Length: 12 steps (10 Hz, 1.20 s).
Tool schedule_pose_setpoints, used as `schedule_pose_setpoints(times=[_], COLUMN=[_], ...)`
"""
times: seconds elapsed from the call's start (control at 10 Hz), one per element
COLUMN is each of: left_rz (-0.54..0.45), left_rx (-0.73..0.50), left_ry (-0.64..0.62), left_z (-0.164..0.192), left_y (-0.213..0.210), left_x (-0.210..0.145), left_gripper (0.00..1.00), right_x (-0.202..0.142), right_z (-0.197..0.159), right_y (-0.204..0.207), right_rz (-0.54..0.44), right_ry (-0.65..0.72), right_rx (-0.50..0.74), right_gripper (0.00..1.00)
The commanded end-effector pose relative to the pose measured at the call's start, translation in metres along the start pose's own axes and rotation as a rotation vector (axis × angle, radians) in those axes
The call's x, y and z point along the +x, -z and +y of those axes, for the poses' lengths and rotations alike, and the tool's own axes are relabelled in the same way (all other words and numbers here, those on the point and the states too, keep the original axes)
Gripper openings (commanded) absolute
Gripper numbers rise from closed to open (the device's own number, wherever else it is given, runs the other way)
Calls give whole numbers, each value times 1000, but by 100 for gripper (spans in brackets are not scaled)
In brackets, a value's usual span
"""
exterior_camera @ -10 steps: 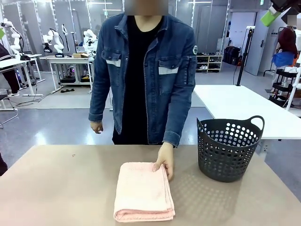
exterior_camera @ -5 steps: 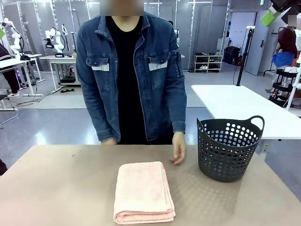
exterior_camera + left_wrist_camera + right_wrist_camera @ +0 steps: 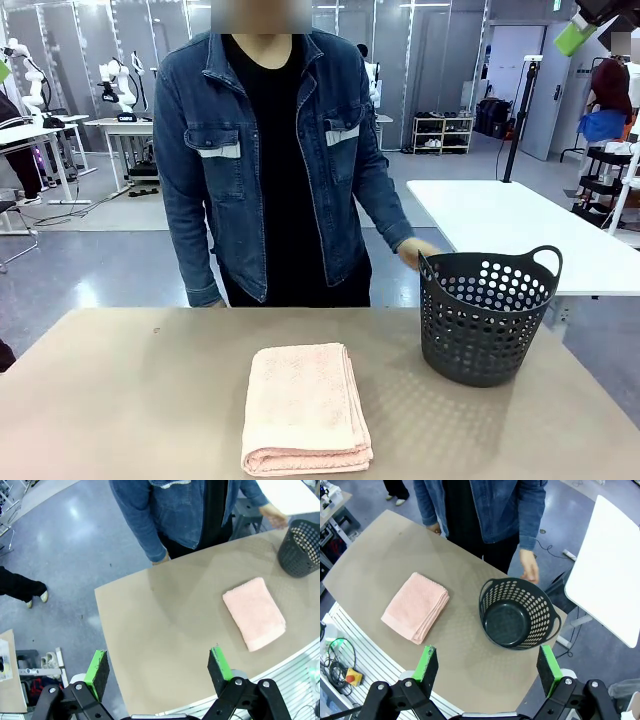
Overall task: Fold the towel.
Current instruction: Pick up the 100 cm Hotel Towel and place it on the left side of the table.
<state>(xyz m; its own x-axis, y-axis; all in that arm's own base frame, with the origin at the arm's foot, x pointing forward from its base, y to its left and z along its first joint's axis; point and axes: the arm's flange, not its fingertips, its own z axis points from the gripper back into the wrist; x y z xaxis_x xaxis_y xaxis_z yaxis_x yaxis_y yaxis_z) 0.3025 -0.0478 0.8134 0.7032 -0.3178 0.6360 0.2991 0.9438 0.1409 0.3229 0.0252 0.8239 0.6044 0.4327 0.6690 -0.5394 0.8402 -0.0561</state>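
Towel is lying already folded at 6 o'clock of the table, so folding is looking finished. I am keeping my left gripper and right gripper wide open and empty, waiting above; the next move is perhaps calling for the basket at 3 o'clock.

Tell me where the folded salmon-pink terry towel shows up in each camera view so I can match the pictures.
Front view: salmon-pink terry towel lies low and centre on the table.
Left wrist view: it sits right of centre.
Right wrist view: it sits left of centre.
Shared landmark: the dark perforated plastic basket, beside the towel in every view.
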Motion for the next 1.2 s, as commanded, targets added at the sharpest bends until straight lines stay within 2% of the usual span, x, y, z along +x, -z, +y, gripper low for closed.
schedule_pose_setpoints(times=[0.0, 0.3, 0.6, 1.1], left_rz=[63, 147, 221, 291], left_rx=[-27, -190, -398, -635], left_ry=[-101, -229, -374, -484], left_z=[0, -13, -21, -70], left_y=[9, 86, 192, 315], left_x=[9, -9, -61, -129], left_gripper=[100, 100, 100, 100], right_x=[2, 2, 2, 2], right_z=[-1, -1, -1, -1], right_y=[-1, -1, -1, -1], right_rz=[10, 10, 10, 10], right_ry=[5, 5, 5, 5], right_rx=[1, 1, 1, 1], right_gripper=[100, 100, 100, 100])
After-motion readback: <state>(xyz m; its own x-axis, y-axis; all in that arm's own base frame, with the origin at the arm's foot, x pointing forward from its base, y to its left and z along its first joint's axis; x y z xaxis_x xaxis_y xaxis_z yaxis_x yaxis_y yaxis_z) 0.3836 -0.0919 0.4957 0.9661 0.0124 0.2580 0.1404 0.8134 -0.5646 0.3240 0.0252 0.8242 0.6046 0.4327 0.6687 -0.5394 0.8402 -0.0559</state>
